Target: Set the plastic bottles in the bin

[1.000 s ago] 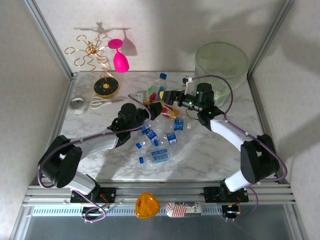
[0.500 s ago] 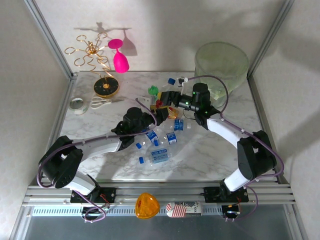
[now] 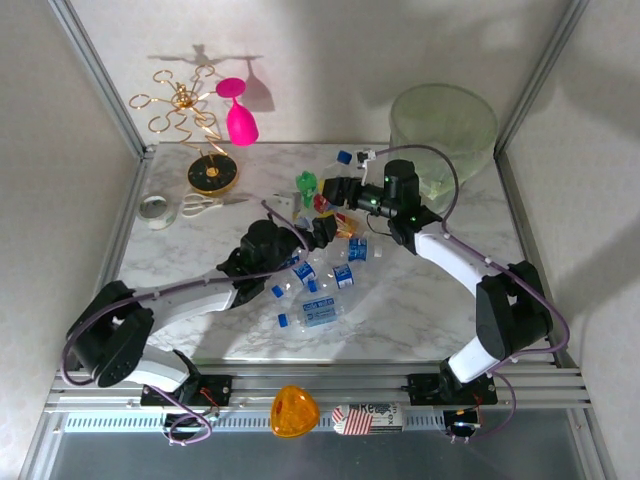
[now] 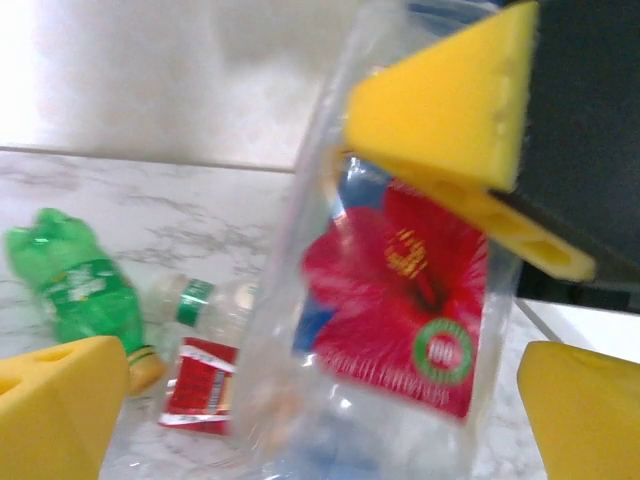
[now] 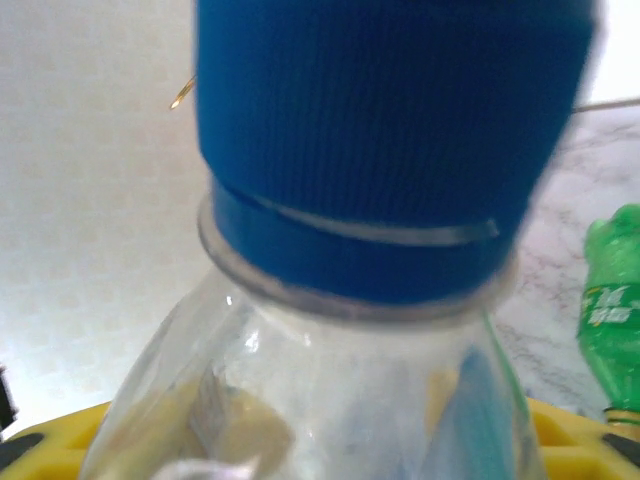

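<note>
Bin [image 3: 445, 125] stands at the far right corner of the table [image 3: 430, 300]; everything else is placed from it. Top view: both arms reach to one spot left of the bin and slightly nearer the bases, the right gripper [image 3: 336, 190] closer to the bin, the left gripper [image 3: 322, 231] just past it. A blue cap [image 3: 344, 157] pokes up beside the right gripper; the grip is too small to judge from here. Left wrist view settles more: a clear bottle [image 4: 400, 300] with a red flower label, tilted, has one yellow pad [image 4: 450, 100] of the right gripper pressed on its upper part. The left gripper's own fingers [image 4: 60, 400] are spread wide to either side of the bottle's lower part, holding nothing. Right wrist view: neck and cap close up, rising from between its yellow fingers [image 5: 590, 440], clamped. A green bottle [image 3: 305, 183] lies farther left of the bin. Loose bottles [image 3: 320, 285] are heaped well away from the bin, toward the bases.
</note>
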Controlling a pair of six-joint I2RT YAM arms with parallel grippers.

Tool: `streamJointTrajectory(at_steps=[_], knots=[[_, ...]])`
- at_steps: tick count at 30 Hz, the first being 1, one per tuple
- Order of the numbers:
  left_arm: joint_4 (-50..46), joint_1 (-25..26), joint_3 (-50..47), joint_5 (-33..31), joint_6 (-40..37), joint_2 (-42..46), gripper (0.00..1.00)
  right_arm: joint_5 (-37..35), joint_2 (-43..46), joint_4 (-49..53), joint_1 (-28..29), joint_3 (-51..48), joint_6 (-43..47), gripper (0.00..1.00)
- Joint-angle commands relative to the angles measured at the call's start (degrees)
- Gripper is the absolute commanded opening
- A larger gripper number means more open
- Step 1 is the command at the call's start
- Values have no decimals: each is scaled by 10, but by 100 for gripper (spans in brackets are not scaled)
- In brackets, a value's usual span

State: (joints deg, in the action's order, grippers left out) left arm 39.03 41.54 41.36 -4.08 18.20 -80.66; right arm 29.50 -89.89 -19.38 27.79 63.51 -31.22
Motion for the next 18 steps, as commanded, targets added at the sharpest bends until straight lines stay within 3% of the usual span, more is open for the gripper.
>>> streamJointTrajectory(at_steps=[1, 4, 9, 14, 18], knots=[[16, 1, -30, -123, -2, 44, 100, -64, 12, 70, -1, 55, 69, 51], [12, -5, -54, -204, 12, 71, 100, -110, 13, 129, -9, 104, 114, 51], [-45, -40, -62, -256, 69, 88, 100, -154, 11, 183, -45, 191, 166, 51], [-106, -101, -76, -255, 181, 86, 100, -220, -11, 217, -102, 284, 195, 50], [-137, -156, -85, -213, 242, 80, 100, -260, -40, 244, -154, 357, 196, 50]])
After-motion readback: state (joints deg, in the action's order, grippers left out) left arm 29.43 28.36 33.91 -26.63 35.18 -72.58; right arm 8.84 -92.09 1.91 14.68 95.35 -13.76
